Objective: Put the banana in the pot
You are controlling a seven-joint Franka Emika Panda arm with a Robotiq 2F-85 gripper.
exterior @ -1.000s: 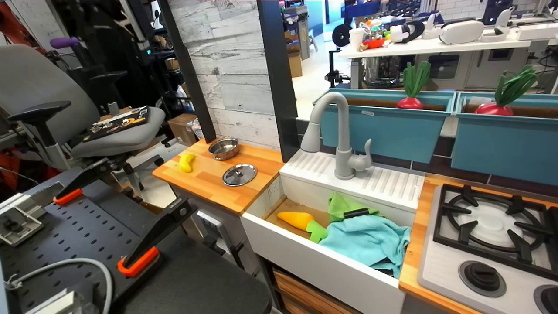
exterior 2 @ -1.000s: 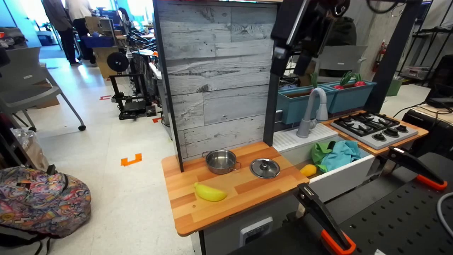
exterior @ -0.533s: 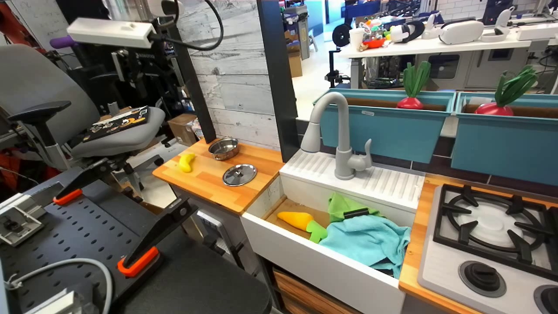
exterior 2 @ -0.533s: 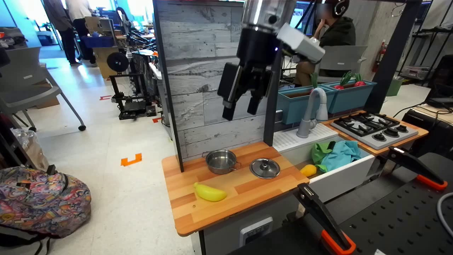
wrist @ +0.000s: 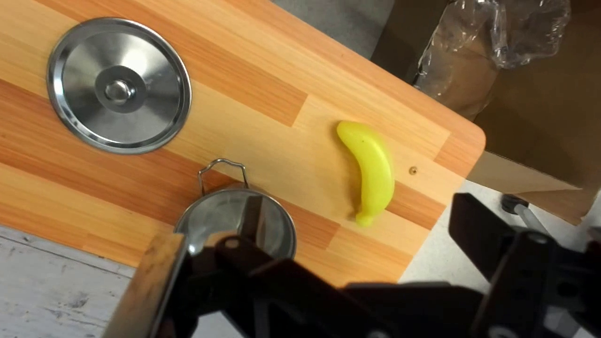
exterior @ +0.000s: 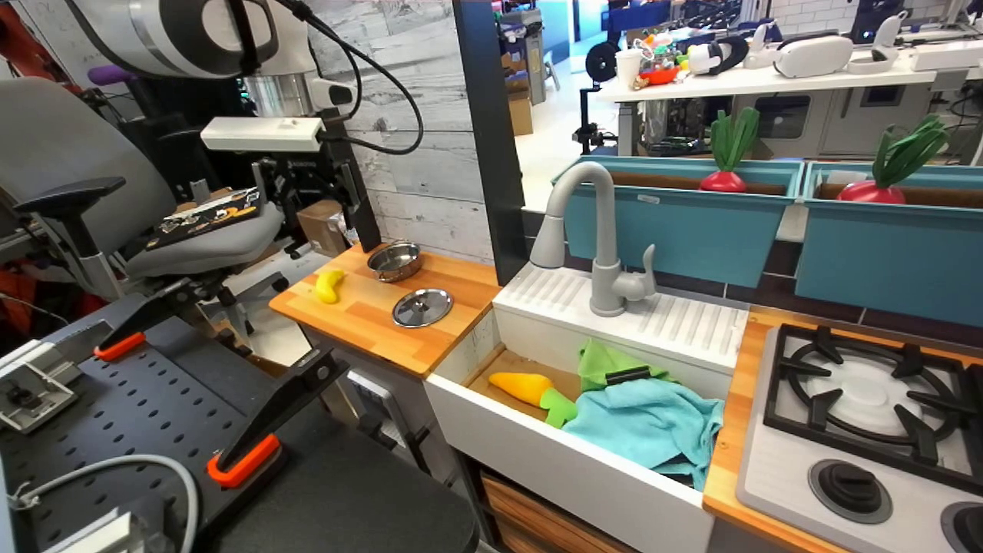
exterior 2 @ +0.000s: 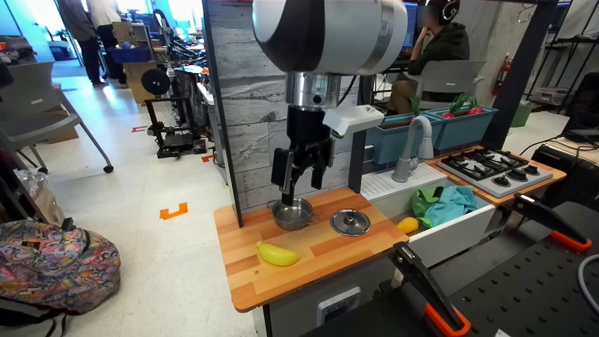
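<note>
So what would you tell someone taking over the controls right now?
The gripper is open, holds nothing and hangs above the counter.
The banana lies on the counter, apart from the pot, which stands uncovered with its lid beside it.
Done: the lid is off; the banana is not yet grasped.
Left: grasp the banana, lift it over the pot, lower it in, let go.
</note>
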